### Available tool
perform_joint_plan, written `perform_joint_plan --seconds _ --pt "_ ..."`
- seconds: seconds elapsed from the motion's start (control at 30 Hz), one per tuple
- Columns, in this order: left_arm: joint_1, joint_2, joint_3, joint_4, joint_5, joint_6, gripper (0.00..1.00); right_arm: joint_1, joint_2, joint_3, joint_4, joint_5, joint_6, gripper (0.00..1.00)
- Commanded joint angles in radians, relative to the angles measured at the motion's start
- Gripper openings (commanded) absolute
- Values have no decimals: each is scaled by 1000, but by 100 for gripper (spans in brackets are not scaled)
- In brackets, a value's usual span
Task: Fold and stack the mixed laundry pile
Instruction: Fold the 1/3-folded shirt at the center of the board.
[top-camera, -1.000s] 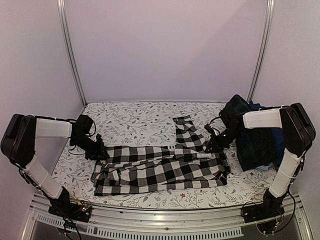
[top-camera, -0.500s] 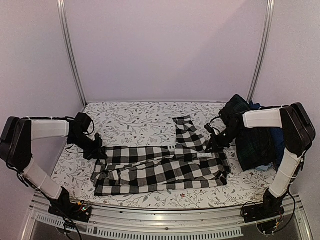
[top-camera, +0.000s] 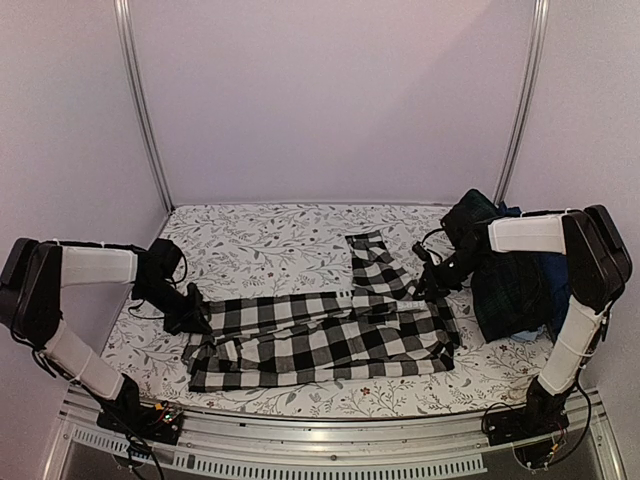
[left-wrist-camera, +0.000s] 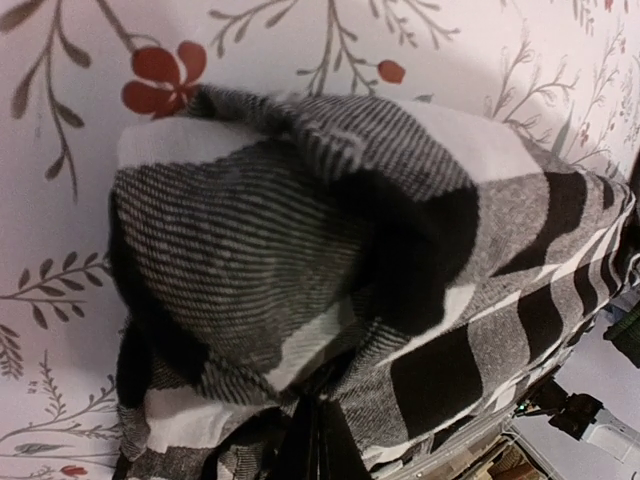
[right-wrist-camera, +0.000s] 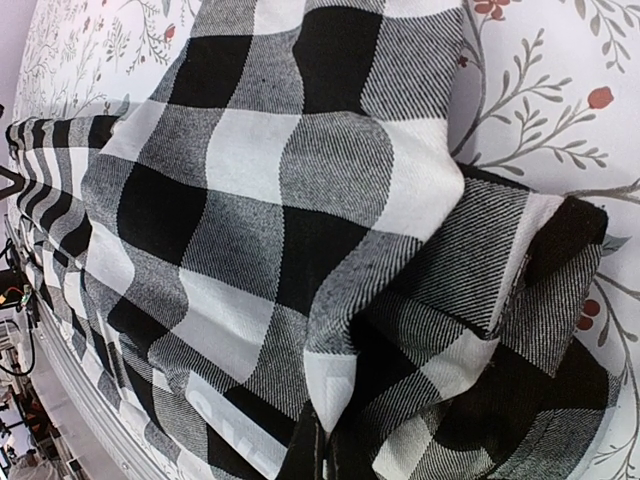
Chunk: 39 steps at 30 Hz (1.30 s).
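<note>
Overhead: worktop (top-camera: 150, 345) under a white floral-printed covering (top-camera: 280, 235); pale lilac walls (top-camera: 330, 100) on three sides; aluminium posts (top-camera: 140, 110) at the rear corners; slotted metal rail (top-camera: 330, 440) along the near edge.

Black-and-white checked shirt (top-camera: 320, 345) lies spread across the front middle, one sleeve angled toward the rear, slightly left.

Left arm (top-camera: 95, 265), jaws: fully closed, pinching the shirt's left edge; wrist view shows cloth humped above the pinch.

Right arm (top-camera: 525, 235), jaws: fully closed on a fold at the shirt's right rear; cloth puckers into the pinch.

Other laundry sits heaped at right rear: dark green-navy plaid garment (top-camera: 510, 290), navy piece (top-camera: 555, 275), light blue sliver (top-camera: 530, 337) beneath.
</note>
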Motion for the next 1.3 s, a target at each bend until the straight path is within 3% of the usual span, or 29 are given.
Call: perform_joint_plan --seconds 0.0,0.07,0.1,0.23,0.4,0.5,0.63,1.0,1.27 --pt "-11 46 -45 73 -22 -22 0 -9 21 -26 3 13 -18 0" --pt "-17 58 -43 88 -20 -23 0 -8 31 -27 4 11 -19 2" --pt "-18 60 -37 87 -21 -20 2 -9 35 -24 -3 7 -21 8" --pt "-20 4 16 67 -41 1 33 -9 26 26 -51 6 -20 35" --pt "-20 -78 148 22 -132 47 61 -24 -36 146 -33 49 37 55" --pt "-20 -94 196 43 -147 64 77 -26 6 263 10 67 65 60" --pt "-21 -92 245 61 -166 74 99 -25 176 500 19 65 87 60" --pt "-26 -86 293 84 -168 64 99 -17 572 874 99 119 108 60" --pt "-26 -81 283 46 -180 78 100 26 784 1115 52 319 37 65"
